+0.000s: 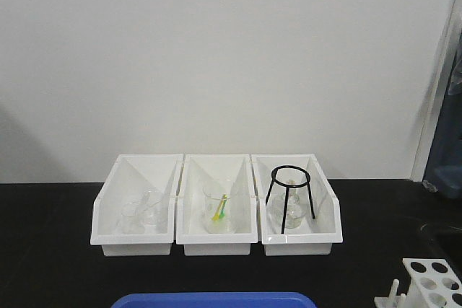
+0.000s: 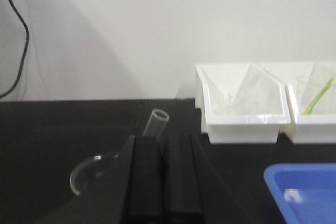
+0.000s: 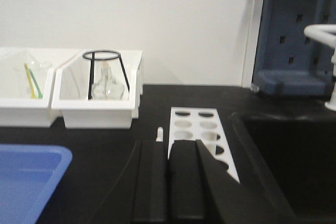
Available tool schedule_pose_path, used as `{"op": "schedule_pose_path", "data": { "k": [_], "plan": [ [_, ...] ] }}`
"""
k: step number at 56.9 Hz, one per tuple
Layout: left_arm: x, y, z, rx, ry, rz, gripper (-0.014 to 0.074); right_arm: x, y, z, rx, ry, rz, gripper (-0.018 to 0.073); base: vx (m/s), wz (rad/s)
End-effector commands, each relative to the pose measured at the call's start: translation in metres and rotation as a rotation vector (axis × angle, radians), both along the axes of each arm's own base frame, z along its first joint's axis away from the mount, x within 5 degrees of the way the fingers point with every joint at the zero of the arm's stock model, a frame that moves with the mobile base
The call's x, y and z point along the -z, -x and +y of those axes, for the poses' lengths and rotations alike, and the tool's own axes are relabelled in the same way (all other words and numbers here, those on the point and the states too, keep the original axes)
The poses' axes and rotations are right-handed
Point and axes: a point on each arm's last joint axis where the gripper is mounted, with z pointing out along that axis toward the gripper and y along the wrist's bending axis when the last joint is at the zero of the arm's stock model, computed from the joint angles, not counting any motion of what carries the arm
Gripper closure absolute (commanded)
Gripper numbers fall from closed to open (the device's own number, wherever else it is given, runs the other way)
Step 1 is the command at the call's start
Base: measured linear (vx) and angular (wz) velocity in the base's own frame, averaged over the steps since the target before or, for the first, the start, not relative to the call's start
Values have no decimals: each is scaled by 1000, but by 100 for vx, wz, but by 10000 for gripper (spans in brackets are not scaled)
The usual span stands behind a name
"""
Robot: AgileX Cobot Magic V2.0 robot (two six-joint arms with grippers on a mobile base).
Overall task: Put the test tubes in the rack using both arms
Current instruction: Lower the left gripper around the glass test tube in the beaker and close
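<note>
Left side of the table (image 2: 42, 135): my left hand (image 2: 163, 141) faces one test tube (image 2: 156, 123); my right hand (image 3: 169, 149) sits narrow, empty. Next, I reckon, reach for and grip the tube.

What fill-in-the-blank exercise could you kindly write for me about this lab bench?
1. The left gripper is shut, facing a glass ____.
2. In the front view, the black ring stand sits in the ____ of the three white bins.
3. The tray at the near edge is coloured ____.
Missing words: test tube; rightmost; blue.
</note>
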Motion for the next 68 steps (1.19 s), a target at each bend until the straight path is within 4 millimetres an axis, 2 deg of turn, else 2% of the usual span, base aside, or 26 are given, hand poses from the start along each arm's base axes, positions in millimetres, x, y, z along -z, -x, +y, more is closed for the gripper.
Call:
{"op": "schedule_pose_path", "data": {
  "k": [1, 10, 16, 28, 34, 43, 52, 61, 68],
  "plan": [
    [-7, 2, 0, -5, 11, -135, 617, -10, 1, 0, 1, 21, -141, 567, 0, 0],
    [-22, 6, 1, -10, 9, -301, 617, -20, 3, 0, 2, 40, -241, 567, 0, 0],
    [-37, 10, 1, -9, 13, -380, 615, -38, 7, 0, 3, 40, -281, 567, 0, 0],
    [-72, 9, 0, -13, -50, -289, 589, -75, 7, 0, 5, 45, -261, 563, 0, 0],
    [-83, 2, 0, -17, -101, -224, 558, -77, -1, 0, 5, 49, -216, 560, 0, 0],
    [-77, -15, 1, -18, -157, -117, 464, -68, -14, 0, 2, 13, -91, 546, 0, 0],
    [-69, -28, 1, -9, -155, -13, 288, -63, -24, 0, 2, 5, -29, 487, 0, 0],
    [-61, -39, 1, -2, -148, 78, 105, -59, -31, 0, 2, 5, 26, 363, 0, 0],
    [-54, -47, 2, 3, -146, 137, 41, -57, -35, 0, 2, 5, 45, 228, 0, 0]
  ]
}}
